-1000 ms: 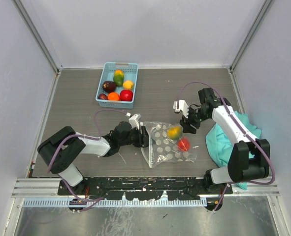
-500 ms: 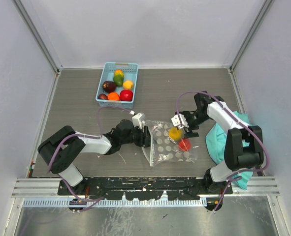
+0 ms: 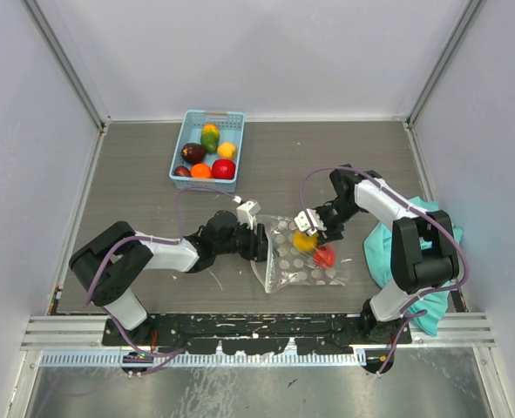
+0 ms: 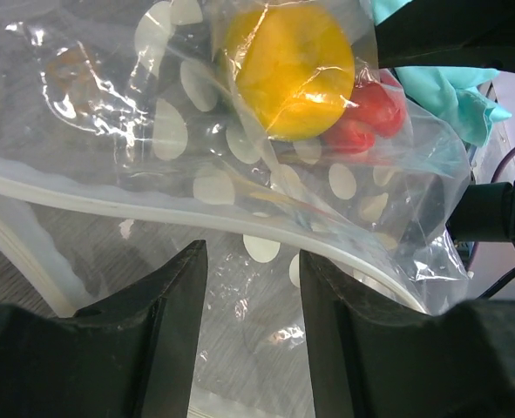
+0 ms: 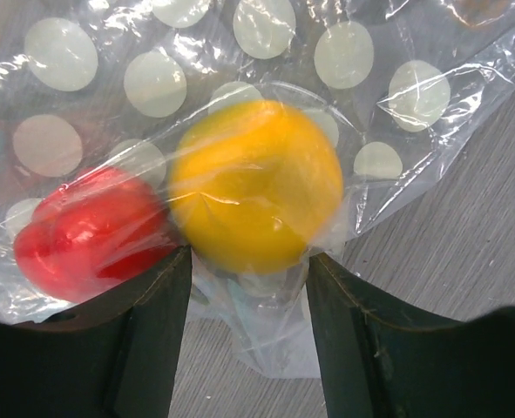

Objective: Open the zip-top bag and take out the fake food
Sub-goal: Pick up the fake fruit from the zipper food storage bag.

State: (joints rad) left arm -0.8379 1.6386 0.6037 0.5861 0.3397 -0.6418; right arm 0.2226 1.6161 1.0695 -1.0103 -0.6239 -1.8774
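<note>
Lying between left gripper (image 3: 260, 246) and right gripper (image 3: 313, 232): zip-top bag (image 3: 294, 271)

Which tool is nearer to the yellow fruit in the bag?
Right. The right tool is just beside the yellow fruit; the left tool is at the bag mouth, farther off.

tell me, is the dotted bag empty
Not empty: a yellow fruit and a red piece show through the clear plastic of the zip-top bag.
</note>
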